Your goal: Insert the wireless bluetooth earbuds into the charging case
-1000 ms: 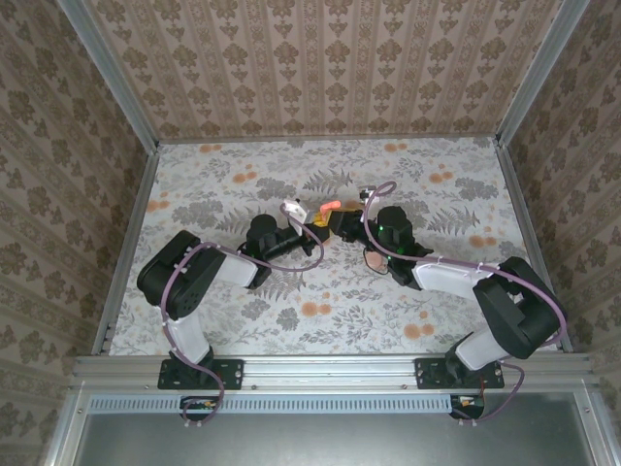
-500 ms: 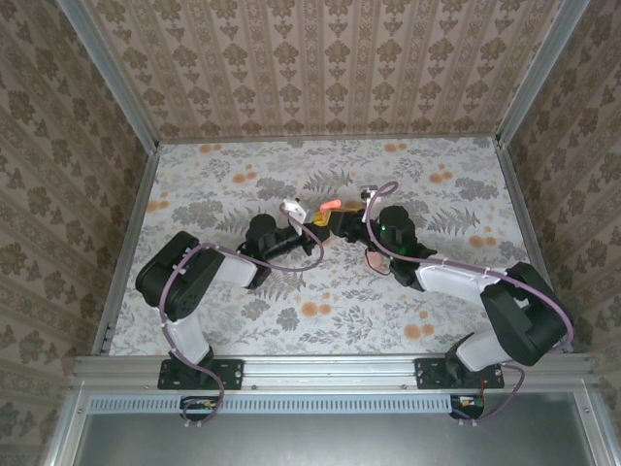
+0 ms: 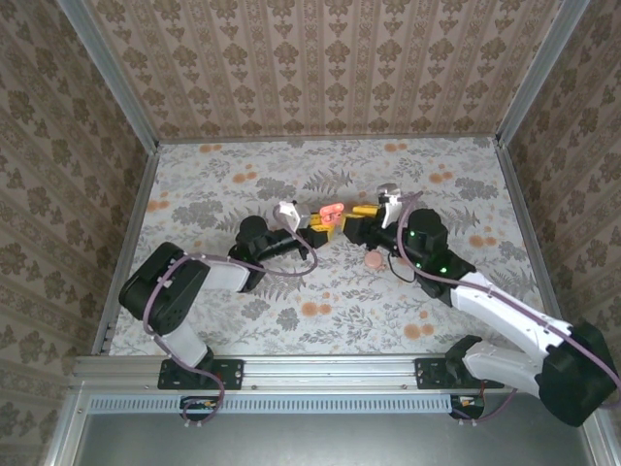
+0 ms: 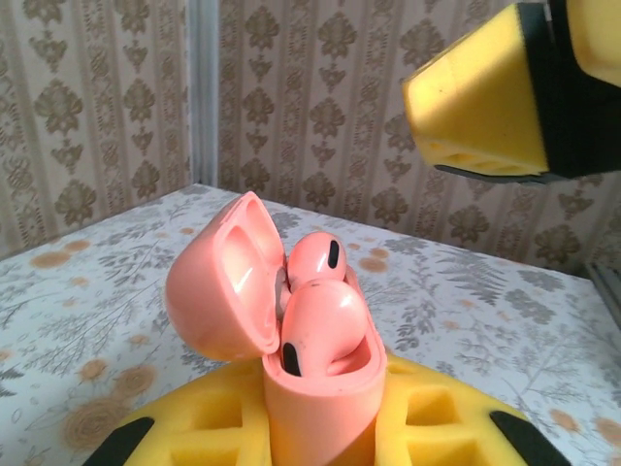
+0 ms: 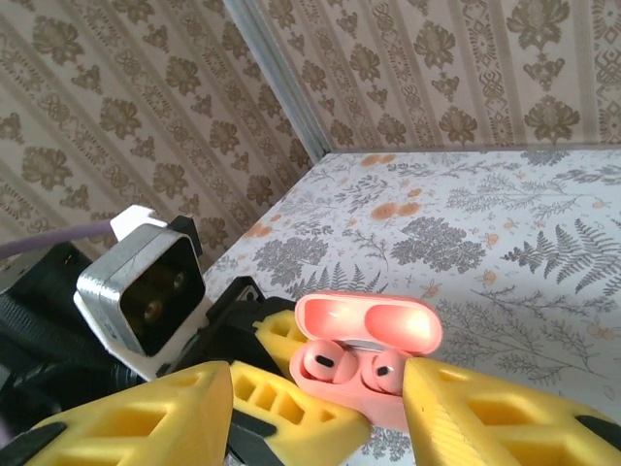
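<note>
The salmon-pink charging case [image 4: 320, 408] stands upright between the yellow fingers [image 4: 194, 427] of my left gripper [image 4: 320, 432], which is shut on it. Its lid [image 4: 218, 282] is hinged open. Both wireless bluetooth earbuds [image 4: 320, 325] [image 4: 318, 257] sit in the case's sockets, also seen in the right wrist view as earbuds [image 5: 325, 366] [image 5: 386, 371] under the lid [image 5: 369, 325]. My right gripper [image 5: 318, 393] is open just short of the case [image 3: 332, 211], with nothing between its fingers. From above, the left gripper [image 3: 318, 228] and right gripper [image 3: 357, 221] face each other mid-table.
A pale pink round disc [image 3: 374, 259] lies on the floral table just in front of the right gripper. Aluminium rails [image 3: 126, 252] and patterned walls fence the table. The left wrist camera housing [image 5: 146, 291] sits close to my right gripper's left finger.
My right gripper has opened and drawn back to the right, away from the case. The right arm has stretched lower and rightward, uncovering the pink disc. The left gripper keeps holding the case.
</note>
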`<state>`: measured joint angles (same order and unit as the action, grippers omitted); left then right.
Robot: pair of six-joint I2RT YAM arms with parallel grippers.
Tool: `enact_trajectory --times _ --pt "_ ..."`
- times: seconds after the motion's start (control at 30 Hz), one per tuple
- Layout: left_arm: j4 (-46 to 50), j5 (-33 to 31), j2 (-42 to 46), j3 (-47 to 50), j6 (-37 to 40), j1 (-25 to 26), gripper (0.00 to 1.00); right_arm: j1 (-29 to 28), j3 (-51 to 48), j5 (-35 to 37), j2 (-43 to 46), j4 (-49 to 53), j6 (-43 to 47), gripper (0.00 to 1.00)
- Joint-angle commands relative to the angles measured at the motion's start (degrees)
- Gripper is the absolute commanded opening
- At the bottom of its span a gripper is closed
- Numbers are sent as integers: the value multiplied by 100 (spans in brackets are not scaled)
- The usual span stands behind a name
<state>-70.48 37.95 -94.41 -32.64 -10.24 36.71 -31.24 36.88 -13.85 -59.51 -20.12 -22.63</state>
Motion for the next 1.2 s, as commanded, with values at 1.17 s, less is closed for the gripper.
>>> enact_trajectory --times 1.17 --pt "246 1355 920 410 500 -50 10 375 974 -2861 -952 1118 679 64"
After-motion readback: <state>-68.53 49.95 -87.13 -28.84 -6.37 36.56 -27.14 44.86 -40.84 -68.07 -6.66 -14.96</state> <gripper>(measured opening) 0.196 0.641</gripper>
